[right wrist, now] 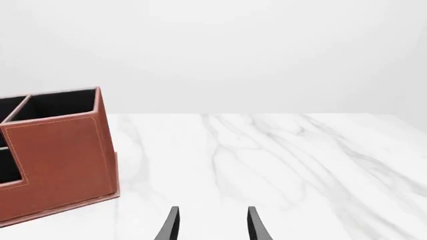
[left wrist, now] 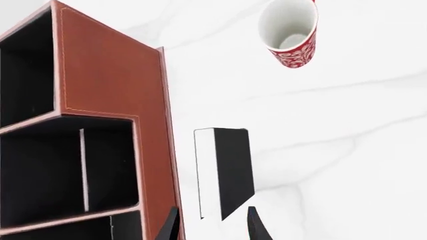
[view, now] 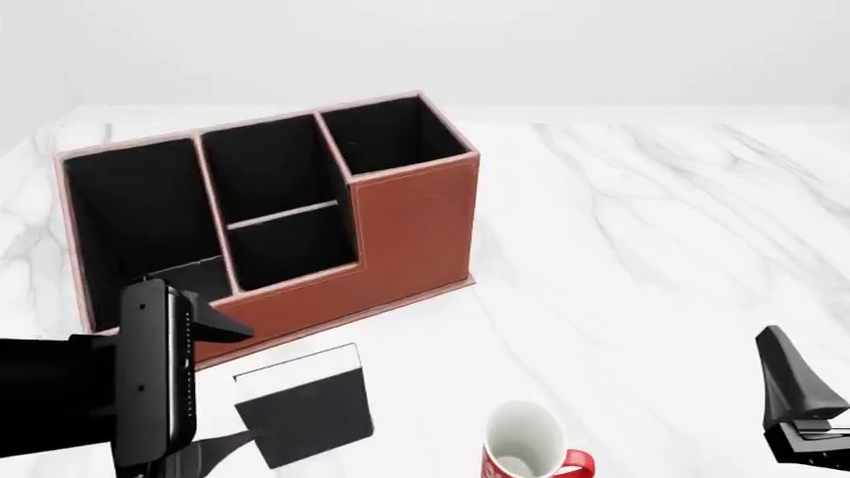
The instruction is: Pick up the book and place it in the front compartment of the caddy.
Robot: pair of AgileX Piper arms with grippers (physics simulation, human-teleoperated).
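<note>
The book (view: 306,401) stands on its edge on the white marble table (view: 638,229), just in front of the caddy (view: 412,229) and apart from it. The left gripper (left wrist: 212,225) hangs over the book's near end, its fingers spread and holding nothing. The front view shows the mug (view: 528,446) standing to the right of the book. The right wrist view shows the right gripper (right wrist: 212,224) parted and unladen above bare marble, right of the caddy, with a plain pale backdrop behind.
</note>
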